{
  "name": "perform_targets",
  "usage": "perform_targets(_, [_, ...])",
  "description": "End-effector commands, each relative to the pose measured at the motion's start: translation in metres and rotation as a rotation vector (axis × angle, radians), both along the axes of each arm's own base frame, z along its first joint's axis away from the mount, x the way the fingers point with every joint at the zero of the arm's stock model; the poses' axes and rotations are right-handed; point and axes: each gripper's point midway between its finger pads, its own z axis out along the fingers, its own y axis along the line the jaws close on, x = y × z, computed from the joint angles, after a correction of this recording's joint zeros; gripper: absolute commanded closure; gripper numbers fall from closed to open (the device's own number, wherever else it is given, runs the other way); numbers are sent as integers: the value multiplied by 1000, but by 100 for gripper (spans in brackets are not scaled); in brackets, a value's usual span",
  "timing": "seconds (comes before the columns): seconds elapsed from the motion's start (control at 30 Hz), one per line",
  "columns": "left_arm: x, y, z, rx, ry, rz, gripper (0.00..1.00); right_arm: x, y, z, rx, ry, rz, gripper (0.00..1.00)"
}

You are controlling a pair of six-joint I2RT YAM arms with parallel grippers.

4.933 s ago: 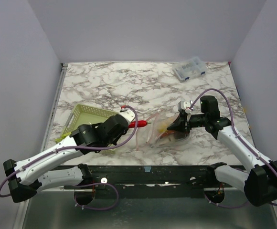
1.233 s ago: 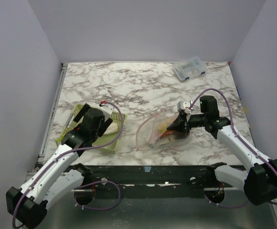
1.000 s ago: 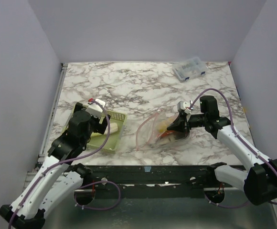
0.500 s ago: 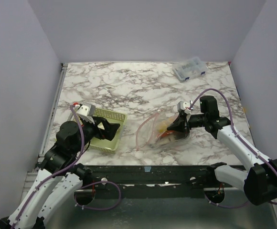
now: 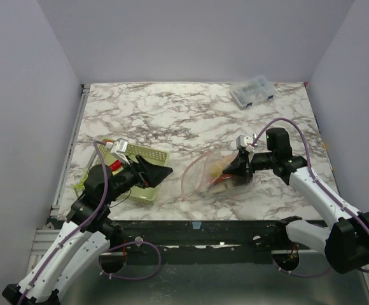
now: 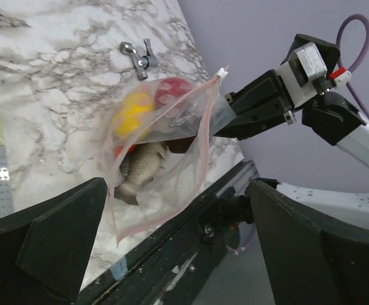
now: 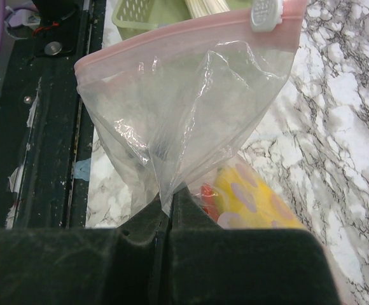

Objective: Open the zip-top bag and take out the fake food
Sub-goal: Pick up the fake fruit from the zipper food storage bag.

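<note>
Clear zip-top bag (image 5: pixel 200 171) open, pinched by right end effector (image 5: pixel 234 170) — fake food (image 6: pixel 132 117) still inside, left end effector (image 5: pixel 156 173) wide.

No legible text, label, brand, number or sign in any view. The zip-top bag (image 7: pixel 191 127) shows plain clear plastic and an unprinted pink strip. The small clear box (image 5: pixel 253 92) at the far right of the worktop (image 5: pixel 172 114) is too small to read.
</note>
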Motion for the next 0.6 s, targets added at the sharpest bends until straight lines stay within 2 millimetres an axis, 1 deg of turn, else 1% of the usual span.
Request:
perform_targets(0.0, [-10,-19,2,-173,138,-89,1,1,-4,-2,-22,-10,-22,100])
perform_targets(0.07, [-14,-27,-5,-214,196,-123,2,1,-4,-3,-22,-10,-22,100])
perform_targets(0.2, [-20,-37,-9,-226,233,-134,1,2,-4,-4,-24,-8,-24,100])
perform_targets(0.4, [-29,-53,-19,-214,294,-109,1,2,-4,-5,-27,-8,-25,100])
perform_targets(0.57, [-32,-62,-30,-231,338,-84,2,2,-4,-5,-27,-7,-25,100])
